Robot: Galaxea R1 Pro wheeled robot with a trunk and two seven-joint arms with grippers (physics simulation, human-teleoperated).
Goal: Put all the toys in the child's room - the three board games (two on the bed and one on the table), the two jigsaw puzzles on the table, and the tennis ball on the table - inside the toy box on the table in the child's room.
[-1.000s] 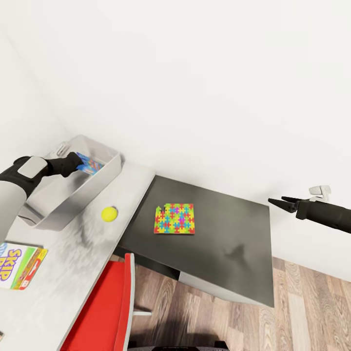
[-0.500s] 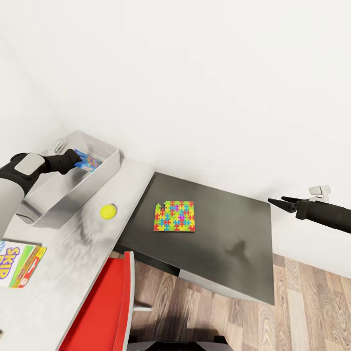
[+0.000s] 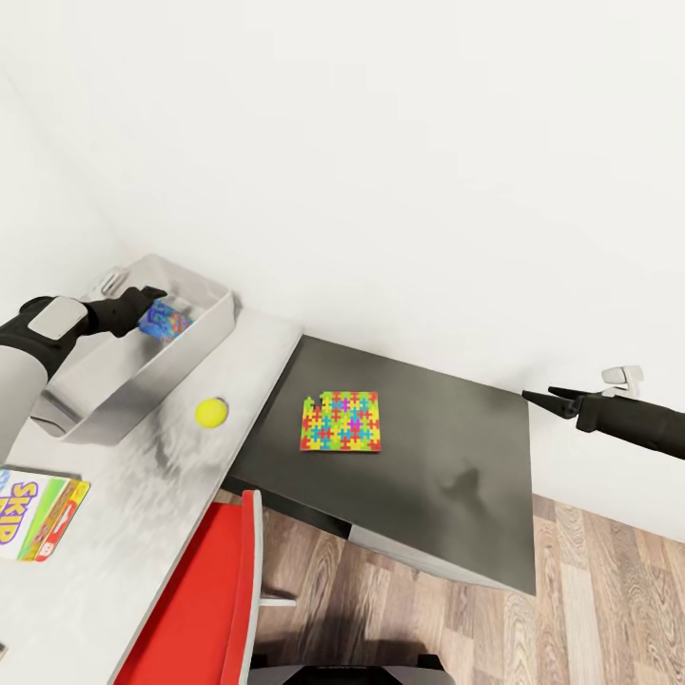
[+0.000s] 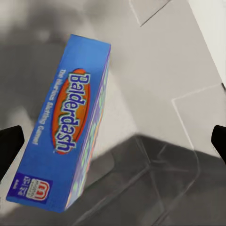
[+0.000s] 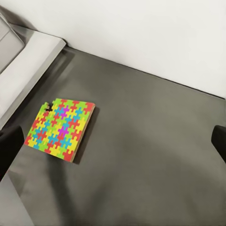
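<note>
My left gripper point(image 3: 155, 297) hangs open over the light-grey toy box point(image 3: 205, 335) at the back left of the table point(image 3: 143, 495). The blue "Balderdash" board game point(image 4: 66, 127) lies tilted inside the toy box point(image 4: 155, 84), free of the fingers and just below them point(image 3: 162, 321). The tennis ball point(image 3: 211, 411) rests on the pale tabletop beside the toy box. One jigsaw puzzle point(image 3: 342, 421) lies flat on the lower dark corner section point(image 5: 150, 155). The SKIP BO game point(image 3: 38, 514) sits at the near left. My right gripper point(image 3: 540, 399) is open, in the air beyond the dark section's right edge. The second puzzle and the green-white game are out of view.
A red chair point(image 3: 205, 590) stands tucked against the table's front edge, below the ball. White walls close in behind and to the left of the table. Wooden floor point(image 3: 590, 609) lies to the right of the dark section.
My left gripper has let go of the blue game and drawn back a little; the game now lies tilted in the toy box. The right arm has barely moved.
</note>
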